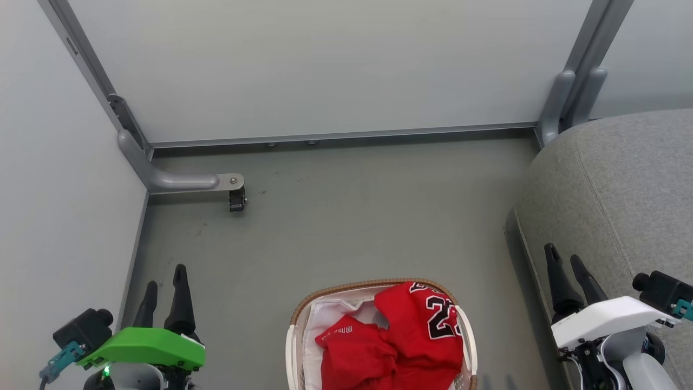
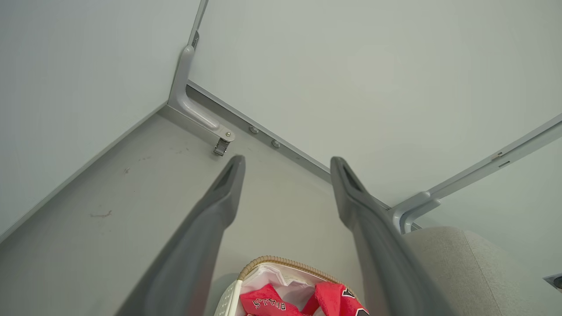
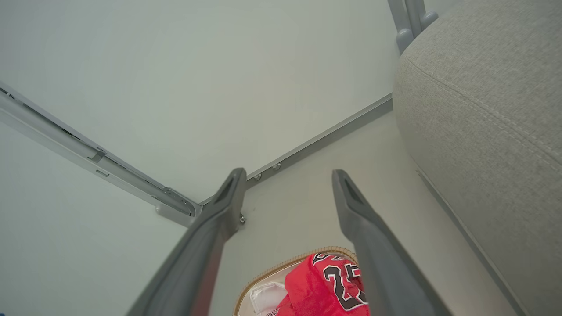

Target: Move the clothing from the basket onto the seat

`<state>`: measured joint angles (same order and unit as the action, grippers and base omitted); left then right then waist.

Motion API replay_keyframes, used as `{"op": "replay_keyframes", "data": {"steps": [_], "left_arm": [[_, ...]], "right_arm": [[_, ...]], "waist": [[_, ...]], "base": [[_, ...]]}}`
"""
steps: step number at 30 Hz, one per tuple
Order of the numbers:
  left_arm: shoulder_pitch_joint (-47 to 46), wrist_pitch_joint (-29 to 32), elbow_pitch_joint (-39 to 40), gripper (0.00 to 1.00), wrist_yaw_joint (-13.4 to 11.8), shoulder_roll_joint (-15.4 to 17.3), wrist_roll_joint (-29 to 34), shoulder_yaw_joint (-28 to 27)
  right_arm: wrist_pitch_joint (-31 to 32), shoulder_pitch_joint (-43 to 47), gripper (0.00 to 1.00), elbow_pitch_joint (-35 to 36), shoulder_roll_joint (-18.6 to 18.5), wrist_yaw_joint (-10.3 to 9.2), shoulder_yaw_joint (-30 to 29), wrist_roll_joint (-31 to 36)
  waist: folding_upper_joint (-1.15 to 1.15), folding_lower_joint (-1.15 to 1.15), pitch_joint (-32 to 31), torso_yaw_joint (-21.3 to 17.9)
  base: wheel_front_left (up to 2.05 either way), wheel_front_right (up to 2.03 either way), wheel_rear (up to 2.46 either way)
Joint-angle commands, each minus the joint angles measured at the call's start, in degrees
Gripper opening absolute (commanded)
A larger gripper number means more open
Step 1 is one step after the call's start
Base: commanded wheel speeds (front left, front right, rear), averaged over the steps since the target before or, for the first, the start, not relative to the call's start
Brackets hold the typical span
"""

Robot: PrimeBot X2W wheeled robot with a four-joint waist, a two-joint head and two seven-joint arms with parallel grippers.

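Hanging spread and empty, my left gripper (image 1: 165, 276) and right gripper (image 1: 563, 253) flanked the basket (image 1: 346, 287) at the near edge, neither touching it. Inside lay the clothing (image 1: 400, 336), two red garments crumpled together over the white liner (image 1: 320, 317). I judged them light, limp and apt to drag each other, so a raised fold of the numbered one looked the best pinch. Farther right rose the seat (image 1: 622, 179), near the basket.

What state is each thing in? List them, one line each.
left gripper, open, empty.
right gripper, open, empty.
basket, on the floor, holding both garments.
number 23 garment, crumpled in the basket.
lettered garment, crumpled in the basket.
seat, no clothing on the part in view.
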<state>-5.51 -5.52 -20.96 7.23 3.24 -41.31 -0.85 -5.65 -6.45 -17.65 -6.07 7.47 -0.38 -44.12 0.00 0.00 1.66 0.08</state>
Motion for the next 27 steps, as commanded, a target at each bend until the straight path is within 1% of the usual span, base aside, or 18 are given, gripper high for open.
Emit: {"op": "replay_keyframes", "data": {"steps": [1, 12, 27], "left_arm": [[-1.0, -0.7, 0.3, 1.0, -0.3, 0.4, 2.4, 0.3], [-1.5, -2.4, -0.2, 1.0, -0.6, 0.2, 10.2, 1.9], [-1.2, -4.6, -1.9, 1.0, -0.9, 0.1, 19.2, 3.8]], "right_arm": [[-0.6, -0.5, 1.0, 0.2, -0.5, 0.02, 0.2, 2.0], [-2.4, -0.9, 1.0, -0.7, -1.1, 0.02, 0.6, 9.5], [-4.6, -0.7, 1.0, -2.4, -0.8, 0.03, 0.5, 18.5]], "waist": [[0.0, 0.0, 0.0, 0.0], [0.0, 0.0, 0.3, -0.4], [0.0, 0.0, 0.4, -0.7]], "base": [[0.0, 0.0, 0.0], [0.0, 0.0, 0.0], [0.0, 0.0, 0.0]]}}
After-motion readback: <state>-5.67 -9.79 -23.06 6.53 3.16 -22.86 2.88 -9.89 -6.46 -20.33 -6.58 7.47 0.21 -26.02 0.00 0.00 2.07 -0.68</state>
